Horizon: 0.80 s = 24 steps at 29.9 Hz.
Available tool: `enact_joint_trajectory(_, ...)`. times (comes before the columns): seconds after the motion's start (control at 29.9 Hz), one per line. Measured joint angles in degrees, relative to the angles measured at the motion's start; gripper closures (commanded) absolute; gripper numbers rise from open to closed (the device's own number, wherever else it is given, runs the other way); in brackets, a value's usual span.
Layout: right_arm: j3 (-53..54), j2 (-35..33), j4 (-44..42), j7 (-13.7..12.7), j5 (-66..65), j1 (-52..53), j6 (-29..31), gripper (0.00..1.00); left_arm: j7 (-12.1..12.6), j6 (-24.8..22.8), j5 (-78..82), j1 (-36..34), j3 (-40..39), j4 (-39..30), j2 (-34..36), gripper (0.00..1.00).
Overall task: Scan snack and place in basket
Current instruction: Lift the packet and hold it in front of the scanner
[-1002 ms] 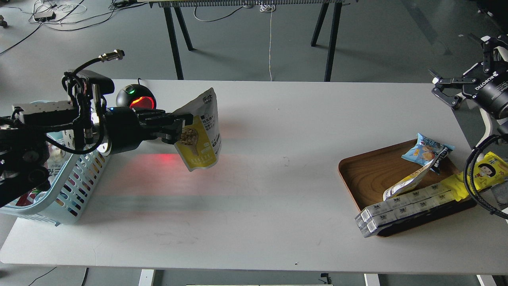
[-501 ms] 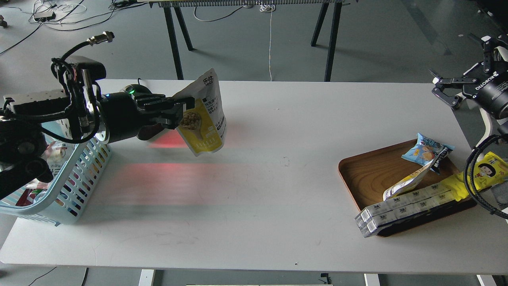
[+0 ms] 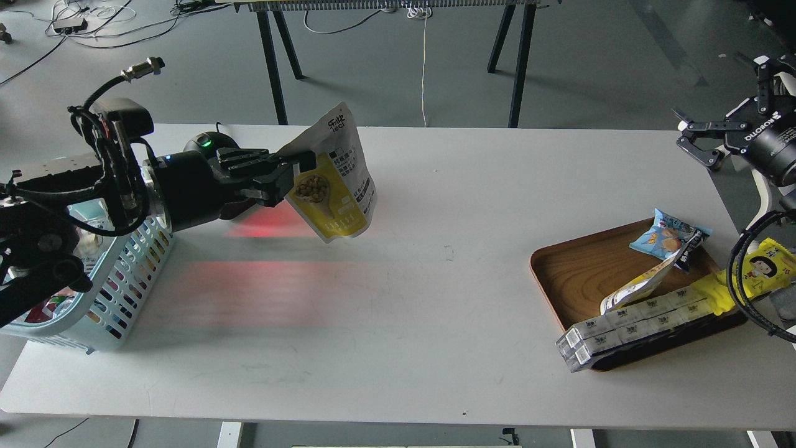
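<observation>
The snack (image 3: 336, 177) is a flat pouch with a white top and a yellow lower part showing beige nuts. My left gripper (image 3: 292, 177) is shut on its left edge and holds it tilted in the air above the table, right of the black scanner (image 3: 208, 143). The scanner throws red light onto the table below the pouch. The light blue basket (image 3: 121, 277) stands at the table's left edge, partly hidden behind my left arm. My right gripper (image 3: 696, 140) is open and empty, off the table's far right edge.
A brown wooden tray (image 3: 578, 274) at the right holds a small blue snack bag (image 3: 665, 236), a yellow-white pouch (image 3: 640, 286) and long white boxes (image 3: 628, 323). A yellow packet with a cartoon face (image 3: 762, 267) lies at its right edge. The basket holds several items.
My left gripper has lifted the pouch up and carried it to the right, away from the scanner's face. The right arm has not moved.
</observation>
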Motion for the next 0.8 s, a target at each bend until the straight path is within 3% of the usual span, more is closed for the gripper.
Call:
enact_joint_trajectory(0.3, -0.08, 0.0, 0.09, 0.0, -0.54, 0.0, 0.0, 0.04, -6.9, 4.89, 1.6, 1.46, 0.15, 3.86, -0.26, 1.0)
enact_joint_trajectory(0.5, -0.08, 0.0, 0.1, -0.02, -0.57, -0.03, -0.01, 0.04, -11.05, 10.32, 7.39, 2.93, 0.6, 10.14, -3.85, 1.0)
enact_joint_trajectory(0.8, -0.08, 0.0, 0.01, 0.0, -0.64, -0.07, -0.05, 0.04, -13.76, 15.44, 9.2, 3.4, 2.98, 17.06, -6.05, 0.99)
